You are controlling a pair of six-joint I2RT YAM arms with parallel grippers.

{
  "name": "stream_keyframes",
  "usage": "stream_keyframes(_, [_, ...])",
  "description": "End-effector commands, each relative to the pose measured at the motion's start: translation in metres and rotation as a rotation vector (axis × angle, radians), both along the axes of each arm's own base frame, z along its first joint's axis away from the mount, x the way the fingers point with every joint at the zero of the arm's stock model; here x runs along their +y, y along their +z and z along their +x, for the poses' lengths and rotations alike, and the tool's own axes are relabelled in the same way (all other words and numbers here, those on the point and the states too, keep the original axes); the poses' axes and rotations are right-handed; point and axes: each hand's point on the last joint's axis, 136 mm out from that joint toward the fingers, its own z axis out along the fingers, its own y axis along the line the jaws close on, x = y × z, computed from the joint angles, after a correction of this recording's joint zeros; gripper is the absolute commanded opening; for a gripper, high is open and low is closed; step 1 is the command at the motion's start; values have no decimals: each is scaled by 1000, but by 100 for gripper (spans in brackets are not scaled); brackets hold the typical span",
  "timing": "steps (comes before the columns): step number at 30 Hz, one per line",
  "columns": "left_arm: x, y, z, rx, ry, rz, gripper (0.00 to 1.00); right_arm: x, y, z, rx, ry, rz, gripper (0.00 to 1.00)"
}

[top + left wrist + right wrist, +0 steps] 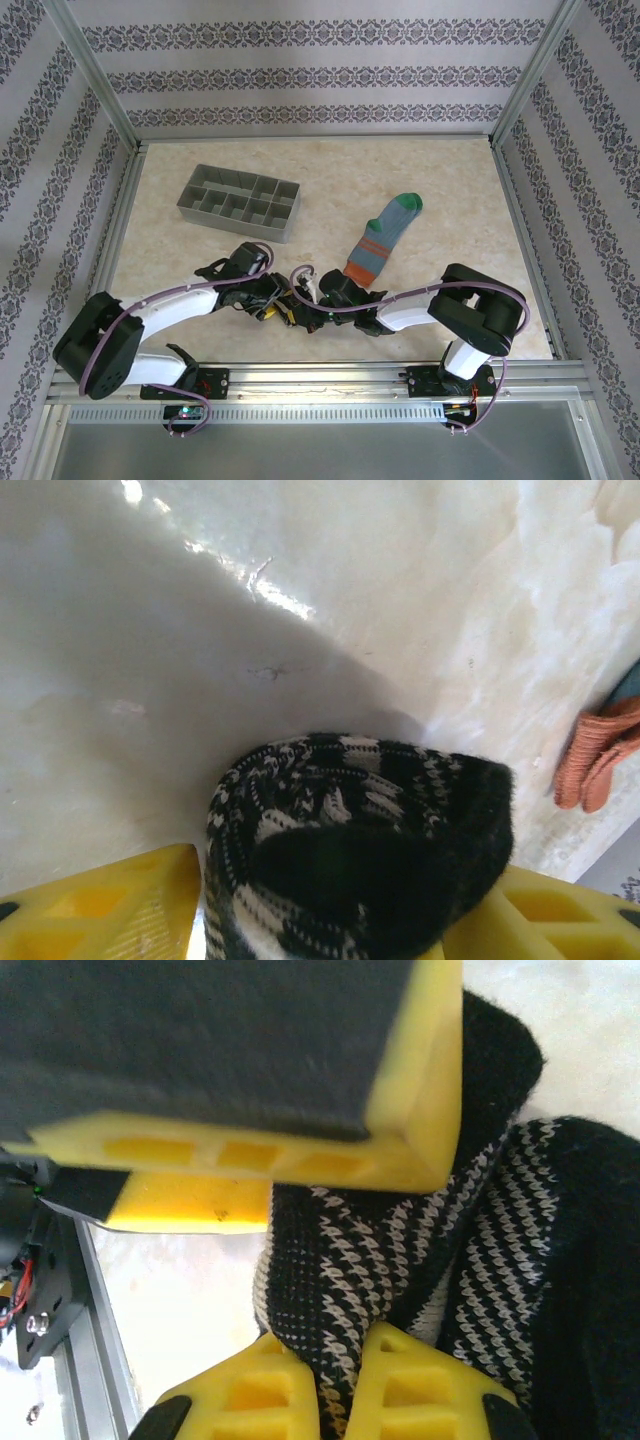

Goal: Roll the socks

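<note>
My right gripper (338, 1385) was pinching a fold of the striped sock (480, 1260), bunched up on the table (450, 190) near my bases. Left gripper (345, 895) straddled it too, couldn't tell if it was squeezing. Blue-grey sock (385, 238) lay flat just beyond.

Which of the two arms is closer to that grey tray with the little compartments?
The left arm. Its jaws sit just on the near side of the grey tray; the right arm reaches in from further right, both meeting at the striped sock.
</note>
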Motion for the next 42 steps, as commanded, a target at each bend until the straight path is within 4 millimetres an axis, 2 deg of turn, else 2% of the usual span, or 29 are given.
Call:
stream_keyframes(1, [-15,-3,1,-16,-69,-14,58,-138,-124,-88,433,-70,-597,0])
stream_keyframes(5, [-13,-21,-13,45,-96,29,47,-148,-130,-88,454,-116,-621,0])
stream_keyframes(6, [-7,-26,-18,68,-93,52,40,-147,-130,-86,450,-119,-622,0])
stream_keyframes(9, [16,-38,-38,153,-68,147,7,-137,-127,-76,411,-71,-633,0])
stream_keyframes(10, [26,-40,-46,185,-51,185,1,-132,-125,-70,385,-37,-640,0])
stream_keyframes(13, [62,-39,-77,293,21,317,0,-109,-118,-48,265,116,-640,0])
stream_keyframes(15, [87,-37,-102,379,102,388,0,-84,-108,-34,149,280,-615,0])
stream_keyframes(17, [94,-40,-114,412,170,381,0,-64,-94,-25,35,404,-576,0])
stream_keyframes(19, [95,-42,-118,433,229,369,0,-47,-69,-14,-105,477,-515,11])
stream_keyframes(22, [91,-44,-115,479,267,384,0,-28,-12,2,-364,448,-379,34])
stream_keyframes(24, [87,-45,-114,536,272,414,0,-26,25,5,-553,377,-333,47])
stream_keyframes(26, [82,-44,-111,567,260,437,0,-29,42,4,-651,327,-351,52])
stream_keyframes(30, [77,-36,-100,609,232,504,0,-20,47,-8,-803,282,-445,57])
stream_keyframes(36, [72,-35,-96,655,208,542,0,19,54,-12,-923,276,-499,59])
stream_keyframes(42, [67,-38,-90,655,186,537,0,30,32,-12,-877,289,-538,59])
